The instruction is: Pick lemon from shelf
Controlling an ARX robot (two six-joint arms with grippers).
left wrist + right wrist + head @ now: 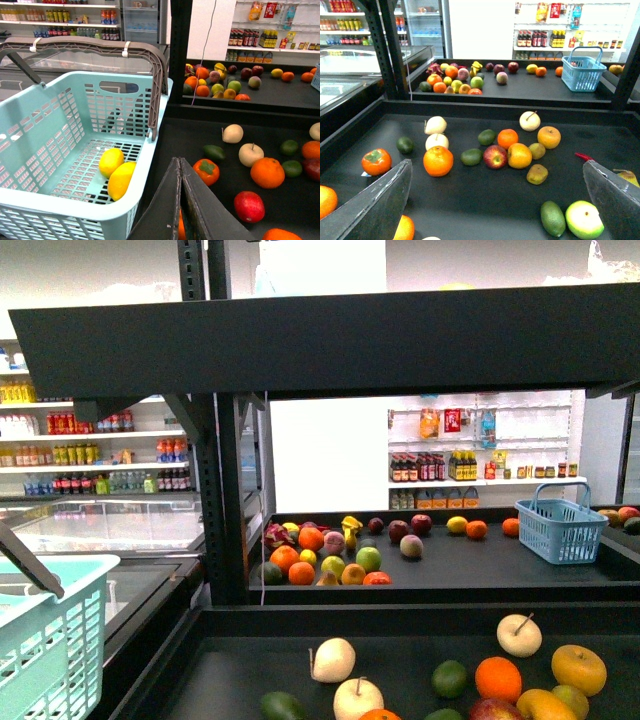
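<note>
The left gripper point(179, 165) has its two dark fingers pressed together with nothing between them. Just beside it, on one side, is a pale teal plastic basket point(60, 125) with brown handles. The lemon point(111, 161) lies on the basket's grid floor, near the wall closest to the gripper. It touches a deeper yellow oval fruit point(121, 180) that lies closer still to the fingers. On the gripper's other side a persimmon point(206, 171) and a red apple point(249, 206) lie on the dark tray, neither touching the fingers.

The right gripper point(497, 167) has its fingers spread wide apart and holds nothing. It hangs over the near tray of the shelf point(470, 107). A green oval fruit point(552, 218) and a green-white apple point(584, 219) lie close to one finger. The same persimmon point(376, 161) and an orange point(438, 160) lie close to the other. In the gap between the fingertips are a red apple point(494, 156) and an orange-yellow fruit point(519, 155), which touch each other. Beyond the fingertips lie a tangerine point(508, 138), a golden round fruit point(549, 136) and two pale apples point(436, 125), one behind the other.

Farther out, past the tray's raised rim, a second dark tray holds a cluster of mixed fruit point(455, 80) and a blue basket point(582, 72). Behind that, white store shelves point(560, 47) carry bottles.
</note>
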